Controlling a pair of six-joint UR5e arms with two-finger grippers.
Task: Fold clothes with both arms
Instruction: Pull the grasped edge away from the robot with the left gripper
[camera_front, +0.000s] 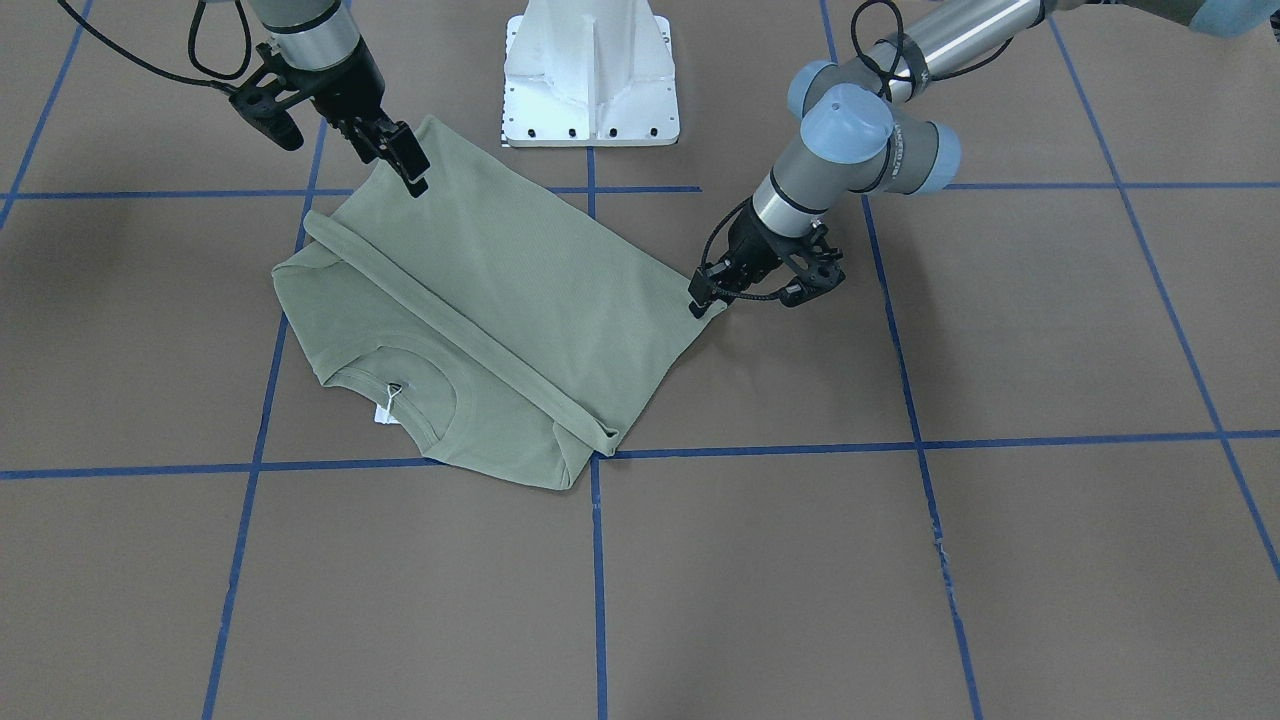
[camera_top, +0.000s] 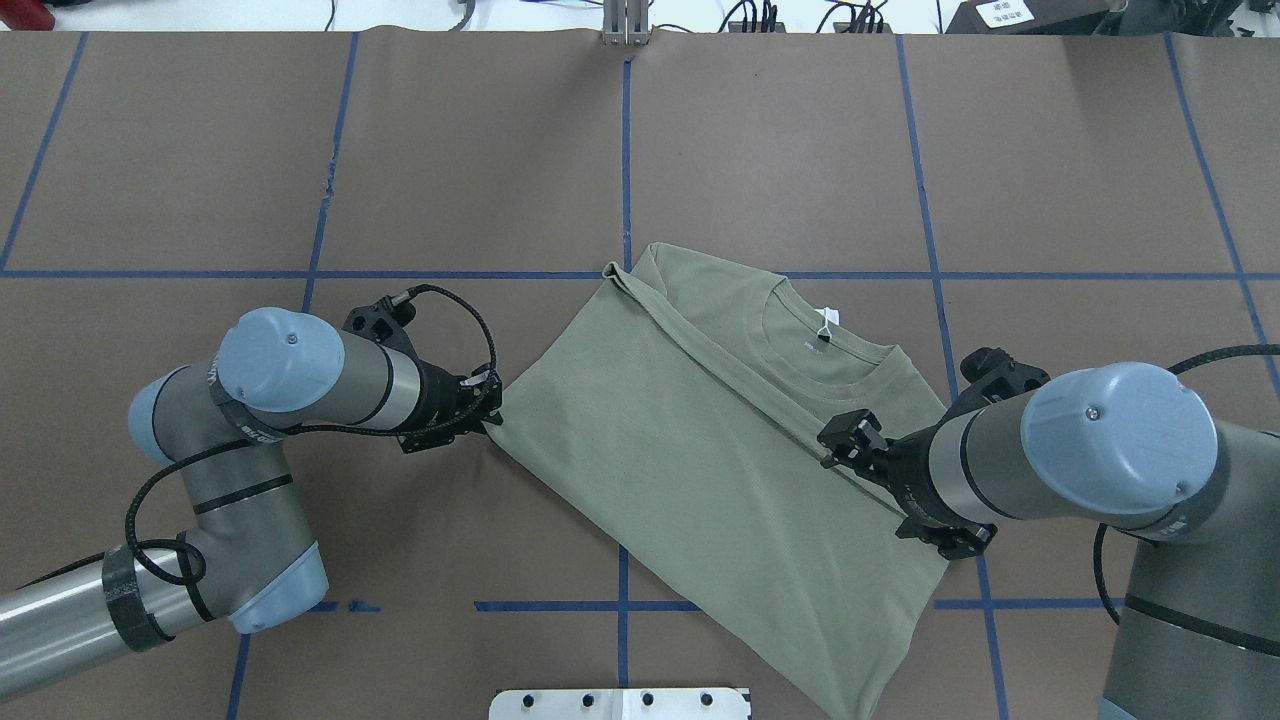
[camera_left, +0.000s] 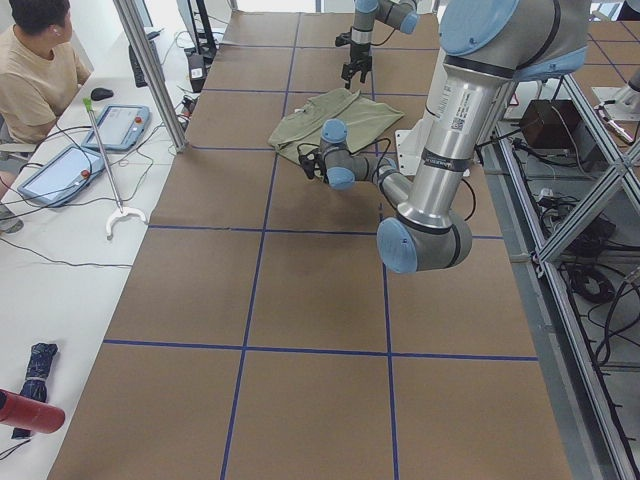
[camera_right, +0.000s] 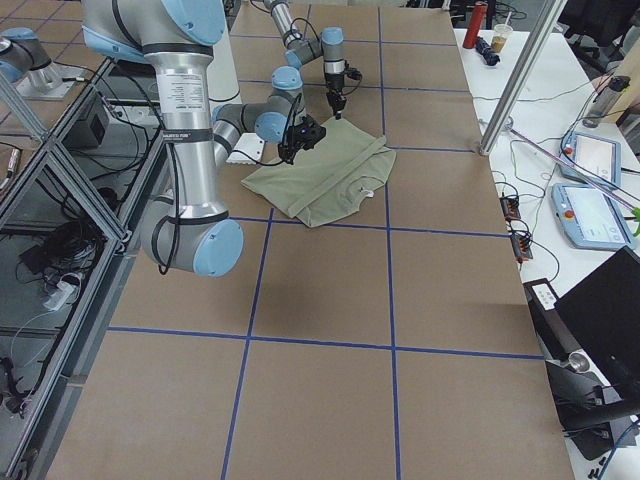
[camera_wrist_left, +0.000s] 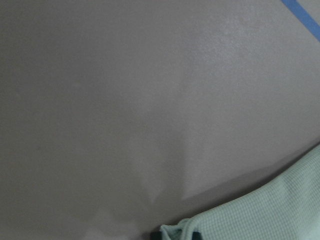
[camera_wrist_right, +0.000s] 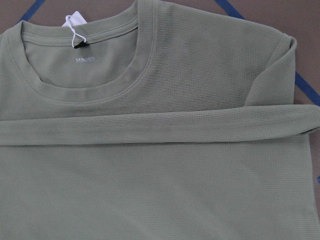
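The pale green shirt (camera_front: 500, 290) lies on the brown table, its lower part folded up over the chest, with a sleeve (camera_wrist_right: 160, 131) across it just below the collar (camera_top: 820, 350). A white hang tag (camera_wrist_right: 75, 20) sits at the neck. My left gripper (camera_top: 492, 405) is closing on the shirt's corner next to the table surface (camera_front: 700, 297); the left wrist view shows that cloth corner (camera_wrist_left: 270, 210) at its lower edge. My right gripper (camera_top: 835, 445) hovers above the folded edge (camera_front: 412, 172), open, holding nothing. No fingers show in the right wrist view.
The white pedestal base (camera_front: 590, 80) stands just behind the shirt. Blue tape lines (camera_top: 625, 150) grid the brown table. A person (camera_left: 40, 70) sits at a side table with tablets (camera_left: 120, 125). A metal frame (camera_right: 60, 150) runs along the robot's side.
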